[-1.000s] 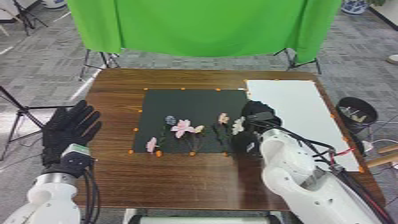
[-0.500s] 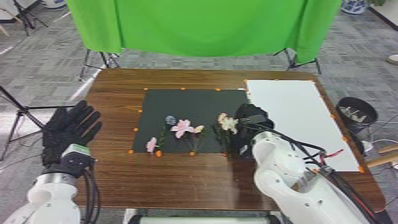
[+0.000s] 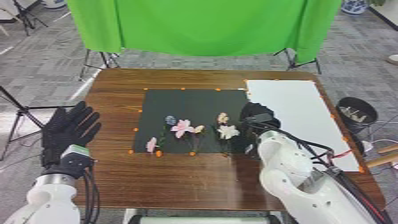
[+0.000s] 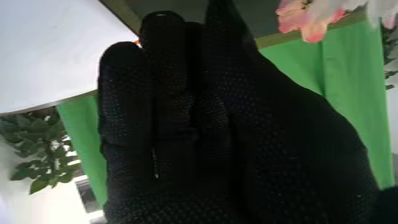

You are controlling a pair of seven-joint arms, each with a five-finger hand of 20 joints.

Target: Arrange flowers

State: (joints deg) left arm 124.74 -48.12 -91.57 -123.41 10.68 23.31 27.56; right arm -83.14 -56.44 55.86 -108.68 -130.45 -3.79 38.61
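In the head view, my right hand point(image 3: 259, 114) is just right of the white flower point(image 3: 228, 132), over the right edge of the dark mat point(image 3: 195, 102). A peach flower point(image 3: 223, 118) lies above the white one. A large pink flower point(image 3: 182, 128) is at centre, with a small pinkish bloom point(image 3: 198, 129) beside it, a blue flower point(image 3: 171, 120) above left and a pink flower point(image 3: 151, 144) lower left. My left hand point(image 3: 71, 127) is open beyond the mat's left side. In the right wrist view, my right hand point(image 4: 195, 115) has straight fingers, near pink-and-white petals point(image 4: 306, 17).
A white sheet point(image 3: 289, 110) lies right of the dark mat, partly under my right arm. Orange markers line the mats. A black bin point(image 3: 357, 111) stands off the brown table point(image 3: 178, 185) at the right, and a green cloth point(image 3: 195, 30) hangs behind.
The white flower has shifted left and closer to the robot, now lying below the peach one. My right hand went left, then back right, away from it. The left hand has stayed put.
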